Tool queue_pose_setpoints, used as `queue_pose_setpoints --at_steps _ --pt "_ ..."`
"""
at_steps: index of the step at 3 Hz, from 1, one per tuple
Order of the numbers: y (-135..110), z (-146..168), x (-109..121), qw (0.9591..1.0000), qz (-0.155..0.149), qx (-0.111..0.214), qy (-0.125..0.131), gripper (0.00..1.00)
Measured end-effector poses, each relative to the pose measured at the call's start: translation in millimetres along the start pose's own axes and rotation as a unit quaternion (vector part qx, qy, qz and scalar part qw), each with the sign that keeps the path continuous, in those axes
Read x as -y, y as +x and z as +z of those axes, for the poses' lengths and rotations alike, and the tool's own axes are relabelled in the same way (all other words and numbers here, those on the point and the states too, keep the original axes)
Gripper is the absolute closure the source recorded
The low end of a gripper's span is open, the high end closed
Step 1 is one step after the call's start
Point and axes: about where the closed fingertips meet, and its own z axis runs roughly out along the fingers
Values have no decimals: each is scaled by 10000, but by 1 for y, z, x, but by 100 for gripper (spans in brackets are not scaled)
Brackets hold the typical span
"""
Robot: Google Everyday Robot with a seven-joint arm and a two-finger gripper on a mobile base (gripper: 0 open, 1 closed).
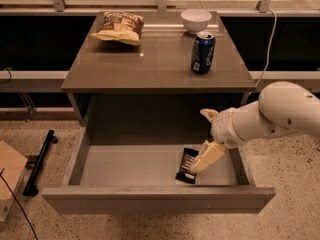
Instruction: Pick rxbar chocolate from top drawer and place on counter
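- The rxbar chocolate lies flat on the pale floor of the top drawer, in the right half and near the front panel. Its long side runs roughly front to back.
- It is one small black rectangular wrapper with pale lines of text across it.
- The gripper is inside the open drawer, just right of the bar. Its two cream fingers are spread well apart, one pointing down at the bar and the other up near the drawer's back.
- The tip of the lower finger overlaps the bar's right edge. Whether it actually touches cannot be told, and nothing is clamped.
- The single white arm comes in from the right, over the drawer's right wall, with its bulky wrist angled down and to the left.
- The drawer is pulled fully out beneath the counter, and the bar is the only item in it.
- Three things stand on the counter, well apart: one chip bag at the back left, one white bowl at the back right, and one blue soda can upright in front of the bowl.
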Motion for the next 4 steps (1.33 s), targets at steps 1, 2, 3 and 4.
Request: queue_pose_setpoints --at_steps 1,2,3,4 --pt "32 46 1 9997 215 120 -89 0" --pt "32 46 1 9997 215 120 -89 0" --pt "39 61 -5 9995 246 136 -126 0" --pt "50 82 -15 9995 239 162 -149 0"
